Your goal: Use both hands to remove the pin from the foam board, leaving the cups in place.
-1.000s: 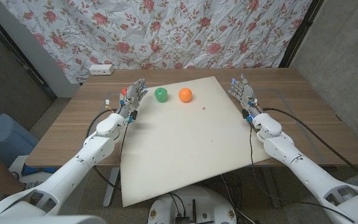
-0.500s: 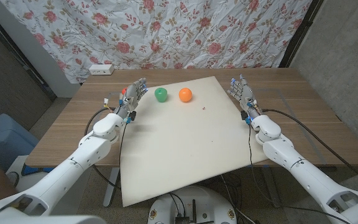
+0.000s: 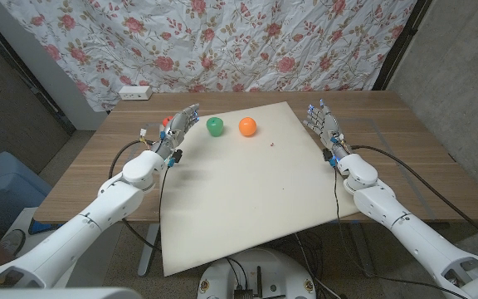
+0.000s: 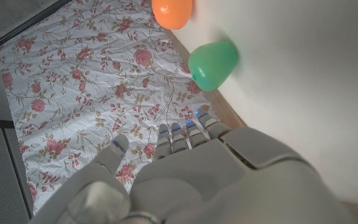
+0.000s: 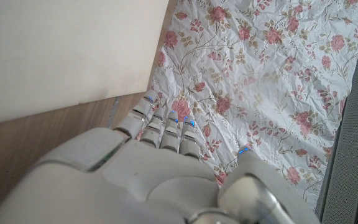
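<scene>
Red pin [image 3: 272, 142] between both hands

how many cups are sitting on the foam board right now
2. A green cup and an orange cup stand side by side near the far edge of the foam board, green toward the left hand. None seems hidden.

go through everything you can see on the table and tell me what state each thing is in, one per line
Cream rectangular foam board: lying flat on the wooden table, near end overhanging the edge.
Green plastic cup: upside down on the board's far part.
Orange plastic cup: upside down, beside the green one, apart from it.
Small red pin: on the board, untouched.
Left hand: holding nothing, fingers apart, at the board's left edge.
Right hand: holding nothing, fingers apart, at the right edge.
</scene>
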{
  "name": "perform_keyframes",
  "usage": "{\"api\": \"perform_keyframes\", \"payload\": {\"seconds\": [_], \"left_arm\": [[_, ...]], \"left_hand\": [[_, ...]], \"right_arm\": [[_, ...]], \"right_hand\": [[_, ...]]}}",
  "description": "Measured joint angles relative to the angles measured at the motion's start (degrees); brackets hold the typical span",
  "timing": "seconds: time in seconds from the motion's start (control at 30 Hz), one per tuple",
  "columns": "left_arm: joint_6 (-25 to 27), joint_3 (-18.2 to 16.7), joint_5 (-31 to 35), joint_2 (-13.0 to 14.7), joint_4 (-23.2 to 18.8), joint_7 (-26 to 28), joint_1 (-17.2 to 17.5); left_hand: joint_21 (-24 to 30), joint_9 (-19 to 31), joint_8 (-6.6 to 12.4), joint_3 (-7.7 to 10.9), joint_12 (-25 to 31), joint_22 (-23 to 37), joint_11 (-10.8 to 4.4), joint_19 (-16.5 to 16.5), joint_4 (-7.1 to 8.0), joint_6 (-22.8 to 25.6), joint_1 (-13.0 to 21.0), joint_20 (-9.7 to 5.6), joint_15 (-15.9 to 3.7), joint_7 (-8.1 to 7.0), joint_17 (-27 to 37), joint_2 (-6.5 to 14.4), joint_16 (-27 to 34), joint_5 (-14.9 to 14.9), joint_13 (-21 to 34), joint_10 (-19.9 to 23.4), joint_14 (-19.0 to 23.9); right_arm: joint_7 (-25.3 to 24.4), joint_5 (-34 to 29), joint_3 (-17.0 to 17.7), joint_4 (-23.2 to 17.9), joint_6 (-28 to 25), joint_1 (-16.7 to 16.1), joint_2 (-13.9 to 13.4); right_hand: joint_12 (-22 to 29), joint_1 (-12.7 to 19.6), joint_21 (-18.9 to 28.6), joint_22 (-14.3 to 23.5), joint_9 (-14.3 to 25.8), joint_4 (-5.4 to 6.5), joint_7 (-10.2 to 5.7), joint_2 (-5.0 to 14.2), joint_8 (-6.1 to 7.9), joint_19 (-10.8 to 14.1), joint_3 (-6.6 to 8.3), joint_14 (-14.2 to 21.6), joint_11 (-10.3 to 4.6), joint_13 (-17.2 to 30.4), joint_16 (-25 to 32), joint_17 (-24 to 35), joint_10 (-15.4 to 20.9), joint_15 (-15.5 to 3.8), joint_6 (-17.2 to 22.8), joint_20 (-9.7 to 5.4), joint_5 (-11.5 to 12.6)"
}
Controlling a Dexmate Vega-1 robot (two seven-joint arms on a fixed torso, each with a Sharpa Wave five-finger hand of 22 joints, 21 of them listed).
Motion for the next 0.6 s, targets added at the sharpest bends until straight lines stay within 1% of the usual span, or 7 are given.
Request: {"api": "perform_keyframes", "payload": {"seconds": [0.13,0.17,0.2,0.43,0.47,0.5,0.6], "left_arm": [[2.26,0.0,2.27,0.0,0.0,1.33,0.0],[2.58,0.44,2.61,2.84,-5.76,1.61,1.43],[3.53,0.61,3.61,3.24,-6.66,2.08,1.58],[7.54,0.61,8.14,3.24,-6.66,4.07,1.58],[8.72,2.18,9.66,5.32,-11.78,4.66,2.17],[8.89,2.18,9.92,5.32,-11.78,4.75,2.17],[10.87,3.31,12.98,6.21,-14.02,5.62,2.21]], "left_hand": [[0.0,0.0,0.0,0.0,0.0,0.0,-0.21,0.0,0.0,0.52,0.0,0.0,0.0,-0.09,0.0,0.0,0.0,0.0,0.0,0.22,0.0],[0.0,0.0,0.0,0.0,0.0,0.0,-0.21,0.0,0.0,0.52,0.0,0.0,-0.18,-0.09,0.0,0.0,0.0,0.0,0.0,0.22,0.18],[0.0,0.0,0.0,0.0,0.0,0.0,-0.24,0.0,0.0,0.52,0.0,0.0,-0.31,-0.09,0.0,0.0,0.0,0.0,0.0,0.24,0.31],[0.0,0.0,0.0,0.24,0.0,0.0,-0.4,0.0,0.23,0.55,0.0,0.0,-0.31,-0.13,0.04,0.0,0.0,0.0,0.0,0.41,0.31],[0.0,0.0,0.0,0.24,0.0,0.0,-0.4,0.0,0.23,0.72,0.0,0.0,-0.31,-0.3,0.2,0.0,0.0,0.0,-0.01,0.41,0.31],[0.0,0.0,0.0,0.41,0.0,0.0,-0.4,0.0,0.4,0.82,0.0,0.0,-0.31,-0.4,0.29,0.0,0.0,0.0,0.0,0.41,0.31],[0.0,0.0,0.0,0.48,0.0,0.0,-0.4,0.0,0.47,0.82,0.0,0.0,-0.31,-0.4,0.29,0.0,0.0,0.0,-0.01,0.41,0.31]], "right_arm": [[0.0,0.0,0.13,0.14,0.0,-0.05,-0.18],[0.97,0.0,0.14,0.17,0.53,-0.06,-0.2],[1.16,0.03,0.21,0.31,0.68,-0.08,-0.26],[1.16,0.03,0.29,1.19,0.68,-0.08,-0.51],[2.55,0.27,0.29,1.27,1.67,-0.07,-0.52],[2.55,0.27,0.29,1.4,1.67,-0.03,-0.54],[3.28,0.28,0.29,1.94,2.26,0.2,-0.59]], "right_hand": [[0.0,0.0,0.0,0.0,0.0,0.0,0.32,0.0,0.0,0.0,0.0,0.0,0.0,0.0,0.0,0.0,0.0,0.0,0.32,0.0,0.0],[0.0,0.0,0.0,0.0,0.0,0.0,0.32,0.0,0.0,0.0,0.0,0.0,0.0,0.01,0.0,0.0,0.0,0.0,0.32,0.0,0.0],[0.0,0.0,0.0,0.0,0.0,0.0,0.32,0.0,0.0,0.0,0.0,0.0,0.0,0.01,0.0,-0.17,0.0,0.0,0.32,0.0,0.0],[0.0,0.0,0.0,0.01,0.0,-0.24,0.32,0.0,0.0,0.01,0.24,0.0,-0.21,0.01,0.0,-0.26,0.21,0.0,0.32,0.01,0.0],[0.0,0.0,0.0,0.0,0.0,-0.24,0.32,0.0,0.0,0.01,0.24,0.0,-0.21,0.01,0.0,-0.31,0.21,0.0,0.32,0.01,0.0],[0.0,0.0,0.0,0.01,0.0,-0.24,0.32,0.0,0.0,0.01,0.24,0.0,-0.21,0.01,0.0,-0.45,0.21,0.0,0.32,0.01,0.0],[0.0,0.0,0.0,0.01,0.0,-0.38,0.32,0.0,0.0,0.01,0.38,0.0,-0.21,0.02,0.0,-0.53,0.21,0.0,0.32,0.01,0.0]]}}
